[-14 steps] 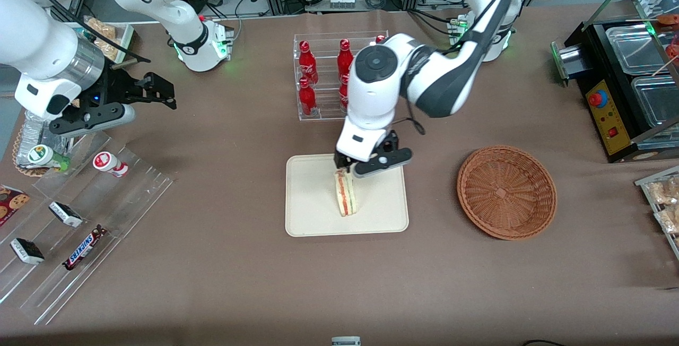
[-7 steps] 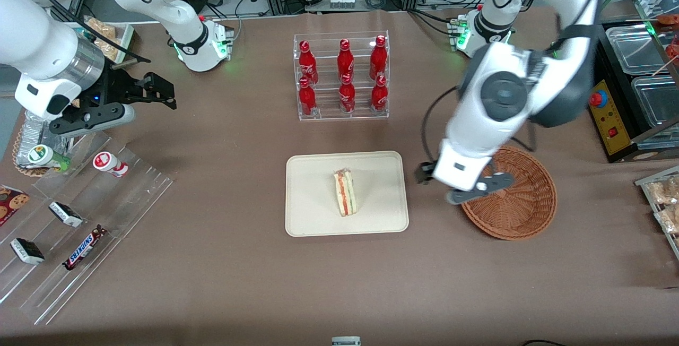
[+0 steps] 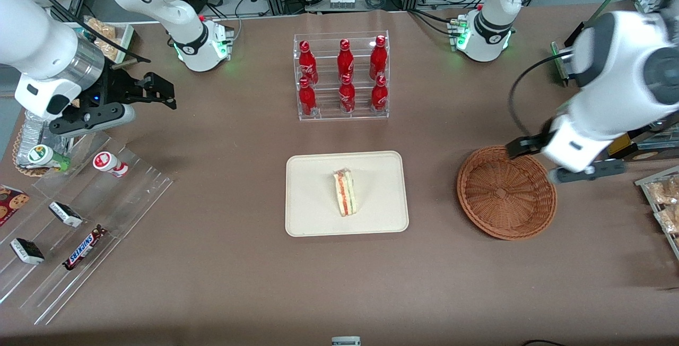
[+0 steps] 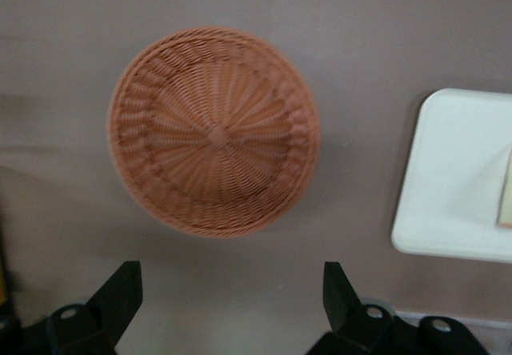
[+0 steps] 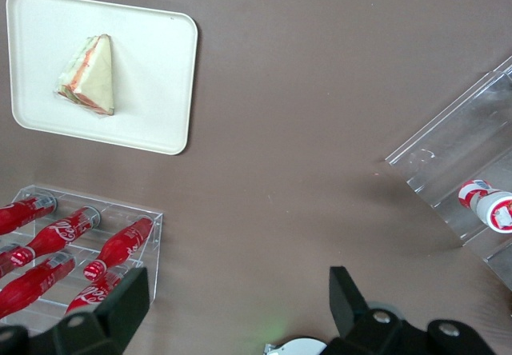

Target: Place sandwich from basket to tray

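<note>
Now gripper (image 3: 563, 161) agape above basket (image 3: 506, 192).

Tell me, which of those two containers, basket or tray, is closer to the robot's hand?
The wicker basket; the open hand hovers by its rim, while the tray holding the sandwich lies farther off.

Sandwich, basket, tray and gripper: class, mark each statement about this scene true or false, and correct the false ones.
1. The sandwich lies on the tray. True.
2. The basket holds a second sandwich. False: nothing lies in the basket.
3. The gripper hangs over the tray. False: it is above the basket's edge toward the working arm's end of the table, well away from the tray.
4. The gripper's fingers are spread apart with nothing between them. True.
5. The rack of red bottles is nearer to the front camera than the tray. False: it is farther from that camera.
</note>
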Controlling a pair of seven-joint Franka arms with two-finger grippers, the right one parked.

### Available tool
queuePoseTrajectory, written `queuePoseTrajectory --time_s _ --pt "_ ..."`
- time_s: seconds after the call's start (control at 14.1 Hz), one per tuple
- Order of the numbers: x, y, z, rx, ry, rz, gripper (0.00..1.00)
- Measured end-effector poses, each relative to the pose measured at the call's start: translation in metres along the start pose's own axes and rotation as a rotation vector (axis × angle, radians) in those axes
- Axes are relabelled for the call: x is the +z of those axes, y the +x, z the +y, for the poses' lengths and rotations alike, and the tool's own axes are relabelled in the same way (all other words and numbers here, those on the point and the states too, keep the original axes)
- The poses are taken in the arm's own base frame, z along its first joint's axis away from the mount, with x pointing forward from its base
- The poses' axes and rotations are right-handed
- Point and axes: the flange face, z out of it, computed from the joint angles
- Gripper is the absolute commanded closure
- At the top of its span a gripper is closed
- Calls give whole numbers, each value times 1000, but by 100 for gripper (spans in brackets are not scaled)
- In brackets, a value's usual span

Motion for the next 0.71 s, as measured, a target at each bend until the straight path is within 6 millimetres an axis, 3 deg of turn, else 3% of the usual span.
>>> queuePoseTrajectory --time_s 0.21,0.49,0.71 --pt "-32 -18 -51 45 -8 0 0" --pt "-76 -45 -75 73 -17 68 0" --pt "-81 -47 -77 82 -18 79 0"
